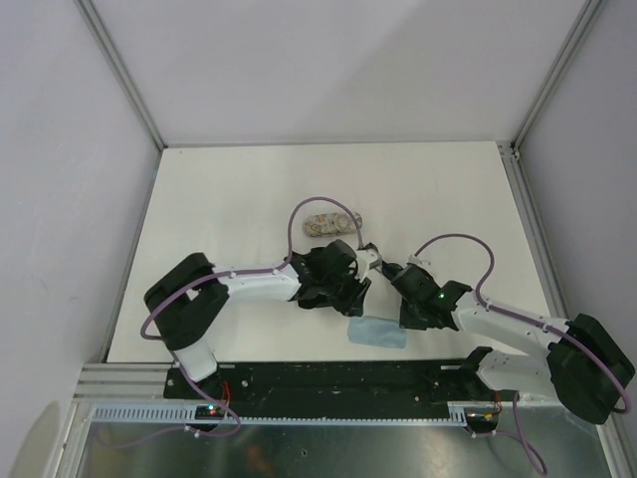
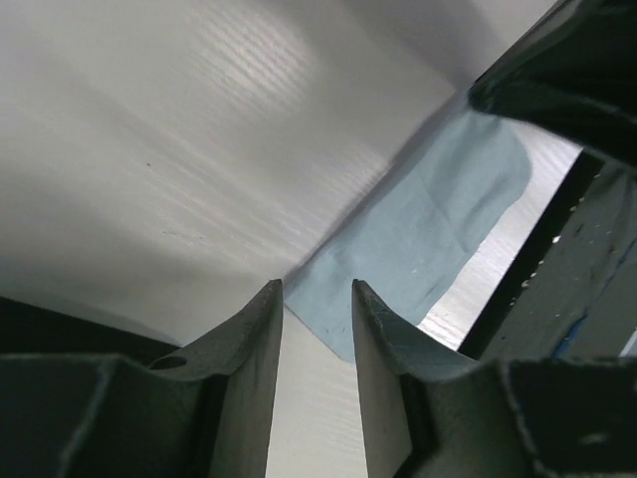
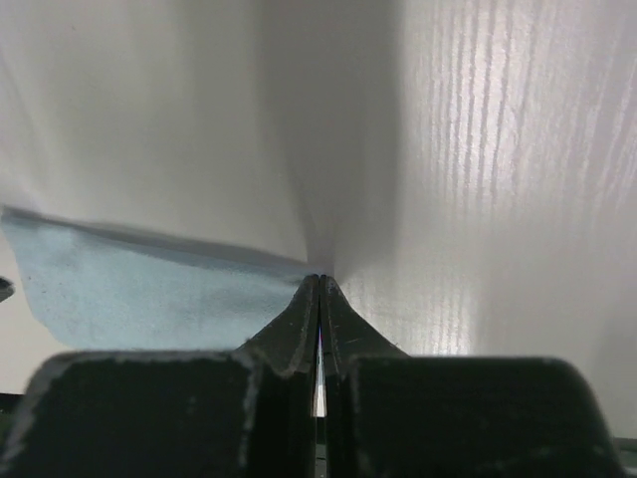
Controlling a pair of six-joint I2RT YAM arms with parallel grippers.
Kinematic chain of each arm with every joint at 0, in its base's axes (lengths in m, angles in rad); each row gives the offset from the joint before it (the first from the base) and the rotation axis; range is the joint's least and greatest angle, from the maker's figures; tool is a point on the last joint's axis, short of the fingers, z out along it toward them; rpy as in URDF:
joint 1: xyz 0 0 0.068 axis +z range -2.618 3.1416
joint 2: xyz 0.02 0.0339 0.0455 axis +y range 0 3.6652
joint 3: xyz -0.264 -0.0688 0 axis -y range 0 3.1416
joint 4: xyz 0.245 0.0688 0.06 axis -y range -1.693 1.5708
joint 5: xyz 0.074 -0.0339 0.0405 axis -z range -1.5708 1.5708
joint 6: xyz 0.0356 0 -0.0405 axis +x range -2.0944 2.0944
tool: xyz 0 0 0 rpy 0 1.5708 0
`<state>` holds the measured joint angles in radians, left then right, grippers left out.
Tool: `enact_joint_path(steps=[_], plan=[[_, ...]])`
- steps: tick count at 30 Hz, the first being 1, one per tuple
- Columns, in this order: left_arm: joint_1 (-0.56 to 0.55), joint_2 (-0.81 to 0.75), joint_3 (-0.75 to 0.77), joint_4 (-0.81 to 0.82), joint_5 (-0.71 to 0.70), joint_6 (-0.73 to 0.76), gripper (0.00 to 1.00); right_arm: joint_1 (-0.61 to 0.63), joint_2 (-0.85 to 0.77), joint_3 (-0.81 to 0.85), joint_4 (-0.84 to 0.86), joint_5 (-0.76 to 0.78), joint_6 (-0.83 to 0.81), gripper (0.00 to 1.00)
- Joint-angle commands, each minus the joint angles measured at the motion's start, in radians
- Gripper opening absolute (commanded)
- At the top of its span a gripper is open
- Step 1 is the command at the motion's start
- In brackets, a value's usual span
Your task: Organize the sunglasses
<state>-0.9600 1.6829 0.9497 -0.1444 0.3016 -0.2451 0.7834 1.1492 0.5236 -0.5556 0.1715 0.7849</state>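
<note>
Dark sunglasses can be partly made out in the overhead view. They are on the table, partly hidden between the two wrists crowded just behind the blue cloth (image 1: 378, 333).

The blue cloth lies flat near the front edge of the table (image 1: 229, 199), and by my reading both arms are aimed at it. The right gripper (image 3: 318, 277) has its fingers pressed tight together, tips down at the cloth's edge. Whether a corner of fabric is caught between them is too fine to tell. The left gripper (image 2: 316, 289) faces the cloth from the other side with its fingers partly spread. Only bare table and the cloth's near corner show in the gap, so it holds nothing. That pairing suggests one claw is meant to pin or lift the cloth while the other stands ready to take a corner.

Farther back from the cloth, beyond both wrists, the beige patterned case (image 1: 331, 221) rests on the table, touched by neither arm.
</note>
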Motion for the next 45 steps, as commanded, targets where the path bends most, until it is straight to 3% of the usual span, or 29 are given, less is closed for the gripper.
enact_joint_path(steps=[1, 13, 20, 28, 34, 39, 45], plan=[[-0.018, 0.054, 0.029, -0.010, 0.003, 0.046, 0.38, -0.002, -0.026, -0.011, -0.068, 0.034, 0.021, 0.00], [-0.026, 0.139, 0.075, -0.065, -0.050, 0.086, 0.37, -0.002, -0.043, -0.014, -0.073, 0.031, 0.028, 0.00], [-0.035, 0.136, 0.082, -0.117, -0.026, 0.113, 0.25, -0.008, -0.056, -0.014, -0.076, 0.025, 0.028, 0.00], [-0.036, 0.105, 0.062, -0.151, -0.027, 0.102, 0.28, -0.012, -0.062, -0.016, -0.074, 0.018, 0.025, 0.00], [-0.038, 0.138, 0.073, -0.148, 0.009, 0.103, 0.18, -0.012, -0.063, -0.018, -0.072, 0.016, 0.025, 0.00], [-0.041, 0.169, 0.094, -0.133, 0.032, 0.104, 0.02, -0.012, -0.074, -0.017, -0.067, 0.005, 0.029, 0.00], [-0.040, 0.130, 0.089, -0.104, 0.037, 0.082, 0.00, -0.009, -0.100, -0.018, -0.060, -0.009, 0.017, 0.00]])
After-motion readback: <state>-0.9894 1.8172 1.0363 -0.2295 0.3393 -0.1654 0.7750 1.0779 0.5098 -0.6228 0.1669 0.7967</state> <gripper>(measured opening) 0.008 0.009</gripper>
